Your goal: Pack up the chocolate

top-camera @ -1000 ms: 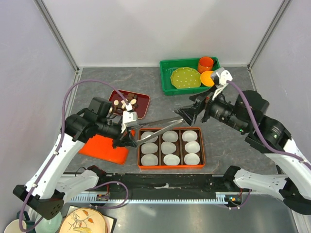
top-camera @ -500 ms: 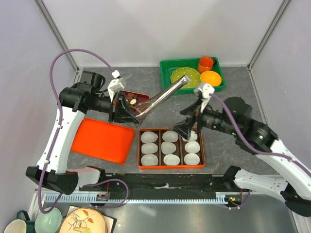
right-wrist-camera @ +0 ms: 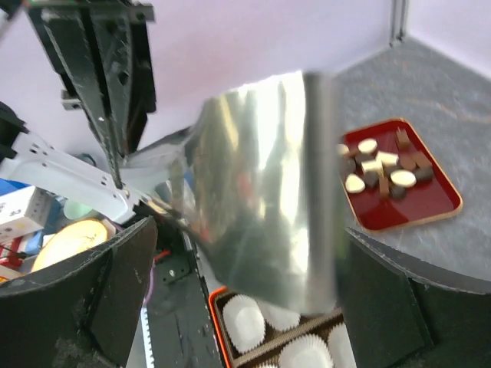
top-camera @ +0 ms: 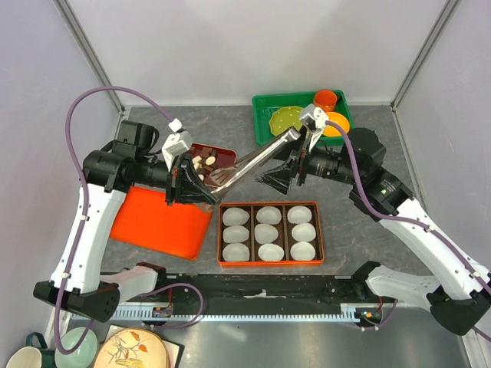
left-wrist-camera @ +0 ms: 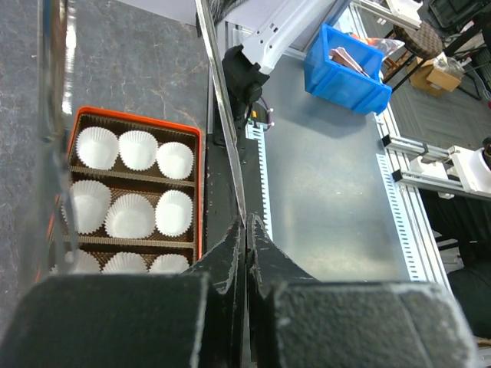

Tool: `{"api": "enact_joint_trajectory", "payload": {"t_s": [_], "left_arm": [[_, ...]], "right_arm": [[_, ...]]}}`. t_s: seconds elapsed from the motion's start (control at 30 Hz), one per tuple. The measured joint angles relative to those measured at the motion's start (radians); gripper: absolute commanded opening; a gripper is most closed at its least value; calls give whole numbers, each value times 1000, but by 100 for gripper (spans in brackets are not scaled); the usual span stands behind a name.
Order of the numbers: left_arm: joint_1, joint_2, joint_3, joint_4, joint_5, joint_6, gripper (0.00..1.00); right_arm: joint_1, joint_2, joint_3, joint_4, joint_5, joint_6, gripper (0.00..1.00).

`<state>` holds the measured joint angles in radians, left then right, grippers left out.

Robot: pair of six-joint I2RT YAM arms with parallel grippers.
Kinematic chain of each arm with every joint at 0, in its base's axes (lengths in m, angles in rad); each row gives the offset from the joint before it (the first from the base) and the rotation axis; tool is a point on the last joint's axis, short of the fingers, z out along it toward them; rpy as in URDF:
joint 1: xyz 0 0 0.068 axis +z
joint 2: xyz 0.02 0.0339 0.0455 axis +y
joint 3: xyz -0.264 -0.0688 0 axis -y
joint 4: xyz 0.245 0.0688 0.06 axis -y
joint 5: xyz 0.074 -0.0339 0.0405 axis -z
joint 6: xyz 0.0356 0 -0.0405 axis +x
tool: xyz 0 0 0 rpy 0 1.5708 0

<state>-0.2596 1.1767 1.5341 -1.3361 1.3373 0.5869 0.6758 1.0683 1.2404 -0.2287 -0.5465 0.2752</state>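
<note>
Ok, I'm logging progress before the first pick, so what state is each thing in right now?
left gripper: shut on the tongs.
right gripper: open, gripping nothing.
tongs: raised off the table, slanting.
orange box: uncovered.
paper cups: all nine empty.
chocolate: on the dark red tray, none packed.
orange lid: off, flat beside the box.

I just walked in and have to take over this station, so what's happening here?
The left arm's fingers are shut on a pair of shiny metal tongs, held slanting above the table. The right arm's fingers stand open at the tongs, not closed on them. The brown and cream chocolates lie in the dark red tray; the white paper cups in the orange box are all empty.
</note>
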Motion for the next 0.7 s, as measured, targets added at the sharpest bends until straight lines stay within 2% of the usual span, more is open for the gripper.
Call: {"api": "enact_joint_trajectory", "payload": {"t_s": [0.3, 0.7], "left_arm": [[0, -40, -46, 117, 0, -112, 2], [0, -55, -65, 183, -7, -152, 2]], "right_arm": [[-22, -3, -85, 273, -159, 134, 98], [-24, 36, -185, 561, -209, 340, 98]]}}
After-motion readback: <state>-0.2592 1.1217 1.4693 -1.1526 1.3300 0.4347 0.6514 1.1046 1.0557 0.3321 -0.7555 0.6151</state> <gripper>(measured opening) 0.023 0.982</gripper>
